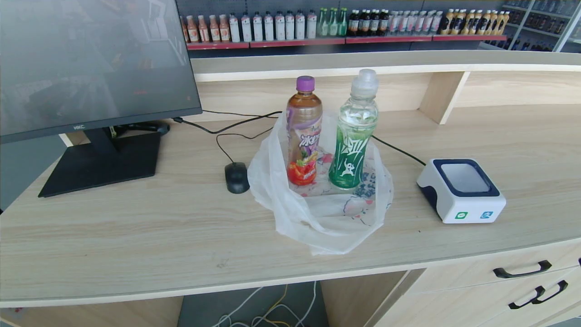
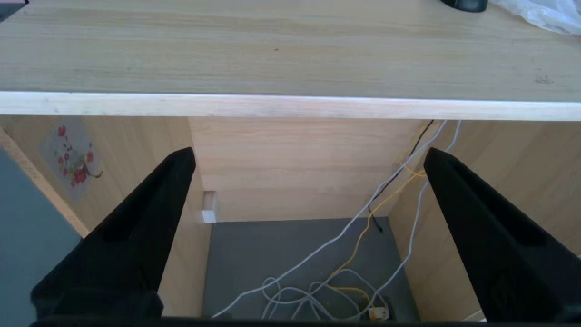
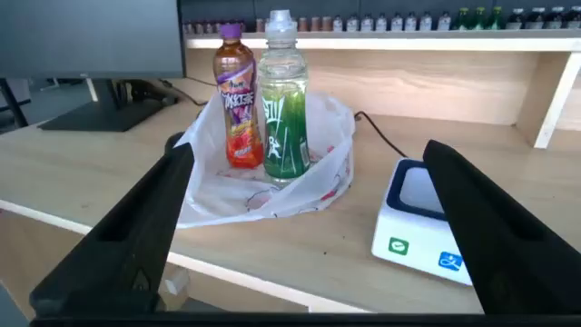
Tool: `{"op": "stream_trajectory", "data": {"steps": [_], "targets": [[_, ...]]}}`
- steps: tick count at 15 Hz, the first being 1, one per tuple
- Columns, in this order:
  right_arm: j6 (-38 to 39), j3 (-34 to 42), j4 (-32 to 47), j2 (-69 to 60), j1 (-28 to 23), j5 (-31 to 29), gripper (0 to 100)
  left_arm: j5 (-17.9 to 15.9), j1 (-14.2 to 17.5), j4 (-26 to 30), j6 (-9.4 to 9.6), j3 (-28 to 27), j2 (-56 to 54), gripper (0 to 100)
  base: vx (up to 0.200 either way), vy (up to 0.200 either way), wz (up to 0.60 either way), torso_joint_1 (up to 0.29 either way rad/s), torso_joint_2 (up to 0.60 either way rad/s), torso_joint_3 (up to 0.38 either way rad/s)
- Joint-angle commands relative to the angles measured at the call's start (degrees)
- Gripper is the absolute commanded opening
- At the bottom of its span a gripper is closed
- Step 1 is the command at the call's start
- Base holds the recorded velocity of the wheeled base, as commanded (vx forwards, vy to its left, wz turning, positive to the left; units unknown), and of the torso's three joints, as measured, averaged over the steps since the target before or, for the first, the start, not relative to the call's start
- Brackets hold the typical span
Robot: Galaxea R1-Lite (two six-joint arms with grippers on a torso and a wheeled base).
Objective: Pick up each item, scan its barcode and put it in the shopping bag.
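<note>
Two bottles stand upright inside the white shopping bag [image 1: 327, 213] in the middle of the counter: a tea bottle with a purple cap [image 1: 303, 131] on the left and a clear bottle with a green label [image 1: 354, 136] on the right. Both appear in the right wrist view too, the tea bottle [image 3: 236, 95] beside the green-label bottle [image 3: 283, 100] in the bag [image 3: 322, 173]. The white barcode scanner [image 1: 460, 190] sits to the bag's right, seen again as the scanner [image 3: 422, 227]. My right gripper [image 3: 309, 236] is open, held off the counter's front edge. My left gripper [image 2: 309, 236] is open, below the counter edge.
A monitor [image 1: 86, 63] on a black stand fills the left rear, with a black mouse [image 1: 236, 177] and cables beside the bag. A raised wooden shelf [image 1: 363, 63] runs behind. Drawers with black handles [image 1: 522, 271] lie under the counter's right; loose cables [image 2: 336, 272] hang beneath.
</note>
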State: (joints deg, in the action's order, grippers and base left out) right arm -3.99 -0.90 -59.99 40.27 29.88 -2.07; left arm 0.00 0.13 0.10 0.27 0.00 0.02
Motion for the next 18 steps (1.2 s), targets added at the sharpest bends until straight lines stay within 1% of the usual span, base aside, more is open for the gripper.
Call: {"op": "stream_trajectory", "data": {"steps": [1,2,3,5,7,9,12,13,14,15,17,18], "targets": [[0.38,0.46,16.4,-19.61,0.18,0.31,100,0.0,0.04,-0.01,0.0,0.0,-0.02,100,0.0,0.0,0.0,0.0,0.0,0.0],[0.56,-0.33,24.92,-24.88,0.27,0.4,100,0.0,0.04,-0.01,0.0,0.0,-0.02,100,0.0,0.0,0.0,0.0,0.0,0.0],[0.56,-0.33,28.61,-27.08,0.44,0.4,100,0.0,0.04,-0.01,0.0,0.0,-0.02,100,0.0,0.0,0.0,0.0,0.0,0.0],[0.56,0.02,32.83,-29.54,0.44,0.4,100,0.0,0.04,-0.01,0.0,0.0,-0.02,100,0.0,0.0,0.0,0.0,0.0,0.0],[0.65,0.9,33.97,-30.6,0.44,0.4,100,0.0,0.04,-0.01,0.0,0.0,-0.02,100,0.0,0.0,0.0,0.0,0.0,0.0],[0.56,0.9,39.86,-32.71,0.44,0.4,100,0.0,0.04,-0.01,0.0,0.0,-0.02,100,0.0,0.0,0.0,0.0,0.0,0.0],[-0.5,0.9,57.18,-40.27,0.44,0.4,100,0.0,0.04,-0.01,0.0,0.0,-0.02,100,0.0,0.0,0.0,0.0,0.0,0.0],[-0.41,0.37,59.9,-40.27,0.44,0.49,100,0.0,0.04,-0.01,0.0,0.0,-0.02,100,0.0,0.0,0.0,0.0,0.0,0.0],[-0.32,0.2,60.61,-40.27,-0.52,0.75,100,0.0,0.04,-0.01,0.0,0.0,-0.02,100,0.0,0.0,0.0,0.0,0.0,0.0],[-0.32,0.2,60.61,-40.27,-2.98,0.75,100,0.0,0.04,-0.01,0.0,0.0,-0.02,100,0.0,0.0,0.0,0.0,0.0,0.0],[-0.32,0.2,60.61,-35.78,-13.88,0.75,100,0.0,0.04,-0.01,0.0,0.0,-0.02,100,0.0,0.0,0.0,0.0,0.0,0.0],[-0.41,0.64,60.34,-34.11,-18.54,0.84,100,0.0,0.04,-0.01,0.0,0.0,-0.02,100,0.0,0.0,0.0,0.0,0.0,0.0]]}}
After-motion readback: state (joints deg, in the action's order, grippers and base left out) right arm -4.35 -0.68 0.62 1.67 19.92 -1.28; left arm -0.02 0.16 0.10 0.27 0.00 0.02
